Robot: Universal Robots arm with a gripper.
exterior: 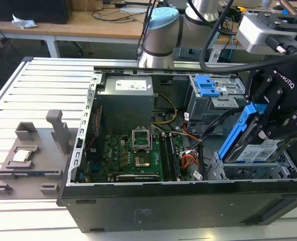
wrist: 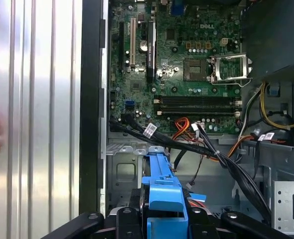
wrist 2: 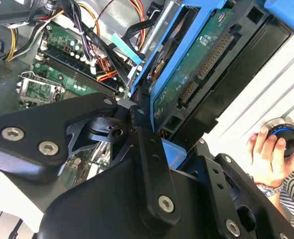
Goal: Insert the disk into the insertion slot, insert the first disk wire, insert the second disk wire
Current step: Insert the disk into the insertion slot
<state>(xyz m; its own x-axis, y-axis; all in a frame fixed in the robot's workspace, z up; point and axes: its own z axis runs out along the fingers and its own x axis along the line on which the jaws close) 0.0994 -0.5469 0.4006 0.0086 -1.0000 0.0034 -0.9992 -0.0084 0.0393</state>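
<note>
My gripper [exterior: 268, 126] is part open around the disk [exterior: 254, 148], a flat drive with a white label in a bright blue carrier. The disk is tilted, the upper end raised, over the case's near corner on the exterior view's right. The lower end of the disk dips into the insertion slot [exterior: 249, 173], a low bay of silver perforated metal. In the second wrist view the disk's green circuit board [wrist 2: 196, 64] and its connectors lie between the black fingers [wrist 2: 149, 149]. The first wrist view has the blue carrier [wrist: 161, 191] above the silver bay [wrist: 124, 172]. Loose black cables [wrist: 186, 144] cross beside the bay.
The open computer case [exterior: 138, 206] holds a green motherboard [exterior: 133, 155] and a taller grey cage with a blue latch [exterior: 207, 86]. A grey fixture [exterior: 27, 160] stands on the slatted table at the exterior view's left. A person's hand [wrist 2: 268, 149] rests on a knob outside the case.
</note>
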